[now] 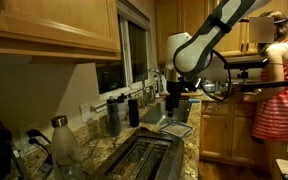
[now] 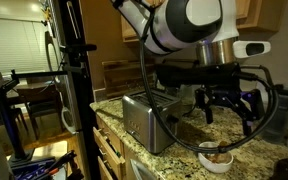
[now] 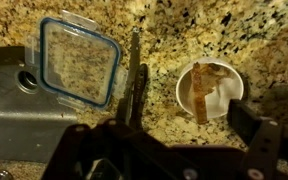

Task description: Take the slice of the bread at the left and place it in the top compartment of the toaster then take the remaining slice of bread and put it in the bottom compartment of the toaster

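In an exterior view your toaster (image 1: 144,155) sits at 6 o'clock in the frame, on the speckled stone counter (image 1: 189,150), with its two long slots facing up. At its 9 o'clock stands a clear glass bottle (image 1: 62,140), and toward 11 o'clock two dark bottles (image 1: 122,113) stand near the wall. Your arm (image 1: 199,45) comes down from 1 o'clock. The gripper (image 1: 174,98) hangs at the toaster's 12 o'clock, farther back along the counter and apart from it. A person (image 1: 279,90) in a striped red dress stands at 3 o'clock.

In an exterior view from another side, the toaster (image 2: 144,122) is near the centre, at the counter's (image 2: 179,155) corner. Your gripper (image 2: 224,108) hovers at the toaster's 2 o'clock, above the stone, with the jaws spread wide and nothing between them. A white bowl (image 2: 216,158) sits at the gripper's 6 o'clock, on the counter near the toaster, with something brown in it. A black stand (image 2: 74,80) rises at 9 o'clock.

In the wrist view you look straight down. The steel sink fills 8 o'clock. A clear container (image 3: 79,60) with a blue rim lies at 10 o'clock, just beside the sink. The white bowl (image 3: 184,95) is at 2 o'clock and holds brown slices (image 3: 206,90). You cannot tell here whether they are bread. Your gripper (image 3: 169,150) comes in from 6 o'clock with its fingers (image 3: 256,138) well apart and empty, the bowl lying just beyond them.
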